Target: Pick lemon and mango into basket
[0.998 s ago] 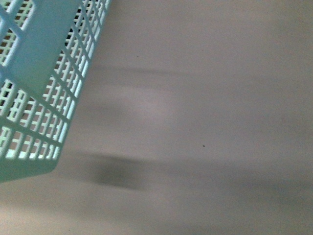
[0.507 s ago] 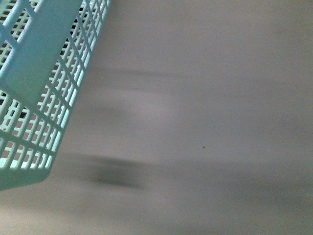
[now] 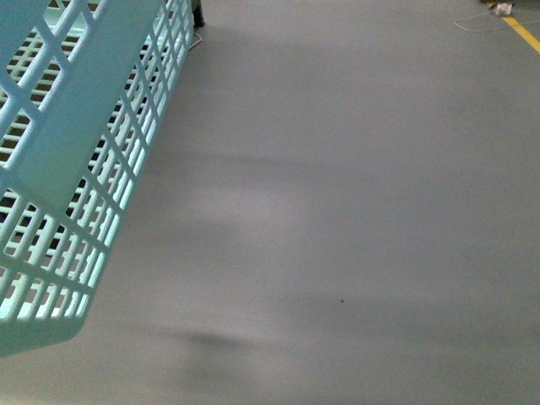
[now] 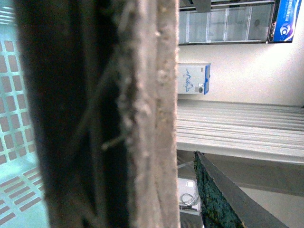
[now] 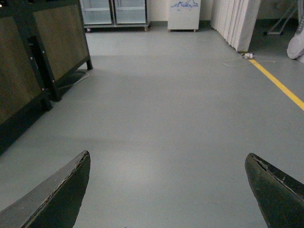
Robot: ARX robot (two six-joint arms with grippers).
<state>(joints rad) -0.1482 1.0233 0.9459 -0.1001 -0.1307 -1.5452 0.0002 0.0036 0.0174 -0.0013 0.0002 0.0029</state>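
The pale teal slotted basket (image 3: 76, 169) hangs tilted at the left of the front view, above the grey floor. In the left wrist view its grey-brown handle (image 4: 142, 114) fills the middle, very close to the camera, and a teal slotted wall (image 4: 16, 118) shows beside it. My left gripper (image 4: 187, 161) is shut on the basket's handle; one dark fingertip (image 4: 213, 194) shows. My right gripper (image 5: 168, 164) is open over bare floor, nothing between its fingertips (image 5: 71, 187). The lemon and the mango are out of view.
Grey floor (image 3: 354, 186) fills the front view. The right wrist view shows dark wooden cabinets (image 5: 38, 61) at one side, glass-door fridges (image 5: 114, 12) and a white unit (image 5: 184, 14) at the back, and a yellow floor line (image 5: 280, 85).
The front view has shifted: the basket now sits a little lower and larger in the frame, and more of the far floor shows at the top.
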